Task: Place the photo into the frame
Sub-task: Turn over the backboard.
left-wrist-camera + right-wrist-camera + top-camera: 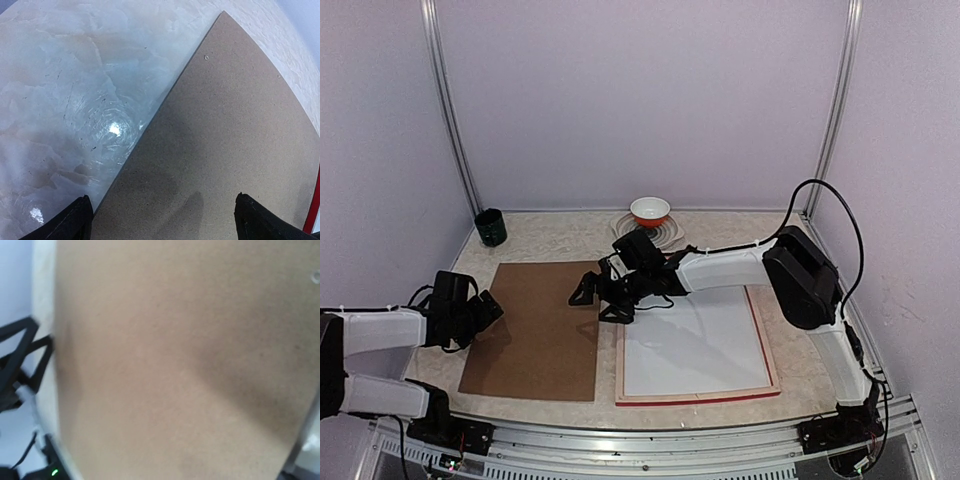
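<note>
Frame lies flat on the right half of the table, pale wood edges up, red strip along the near side. A white sheet fills it. The photo isn't visible as such, with no printed side showing anywhere. The white sheet may be its back or a mat, can't tell.

Brown board lies flat just left of the frame. Left gripper sits low at the board's left edge with jaws wide and nothing in them, one finger over bare table and one over the board. Right gripper reaches across near the board's far right corner, jaws also wide and empty. Its own camera is blurred and shows mostly brown surface.

Likely step: lifting the board to close up the frame. It's thin and flat on the table, so a finger has to get under an edge. Come in low at the left edge and tip the lower finger under before closing. Grip two opposite sides so it doesn't sag, keep it level, and line up the corners with the wood edges before lowering. Risk: pushing the board into the frame and shifting the sheet.
</note>
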`<action>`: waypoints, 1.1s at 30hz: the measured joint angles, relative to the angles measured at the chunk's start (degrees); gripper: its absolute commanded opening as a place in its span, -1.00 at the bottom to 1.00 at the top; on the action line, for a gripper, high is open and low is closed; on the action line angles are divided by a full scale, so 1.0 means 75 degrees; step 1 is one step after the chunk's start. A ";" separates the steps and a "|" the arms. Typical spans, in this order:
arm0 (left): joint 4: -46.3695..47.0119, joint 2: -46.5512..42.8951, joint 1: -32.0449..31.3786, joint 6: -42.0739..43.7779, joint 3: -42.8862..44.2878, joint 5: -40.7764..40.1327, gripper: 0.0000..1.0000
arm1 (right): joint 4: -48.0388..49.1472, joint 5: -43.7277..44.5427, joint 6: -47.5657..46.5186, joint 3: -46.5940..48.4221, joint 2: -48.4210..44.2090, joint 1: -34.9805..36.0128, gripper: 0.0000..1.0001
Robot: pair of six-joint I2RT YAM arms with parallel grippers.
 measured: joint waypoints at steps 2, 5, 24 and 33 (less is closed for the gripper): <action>0.0032 0.0015 -0.0026 0.0000 -0.0006 -0.0032 0.94 | 0.0530 -0.0344 0.0187 -0.0458 -0.0178 -0.0055 0.98; 0.0041 0.0020 -0.0038 0.0000 -0.0009 -0.0087 0.94 | 0.1256 -0.0804 0.0420 -0.0851 -0.0262 -0.0166 0.99; -0.0364 -0.0519 -0.0233 -0.0242 0.0017 0.0408 0.93 | 0.5453 -0.2655 0.1244 -0.1609 -0.1513 -0.0227 0.98; 0.0233 -0.0615 -0.0810 -0.0694 0.0294 0.0973 0.93 | 0.6280 -0.3363 0.1696 -0.0656 -0.1125 -0.0067 0.98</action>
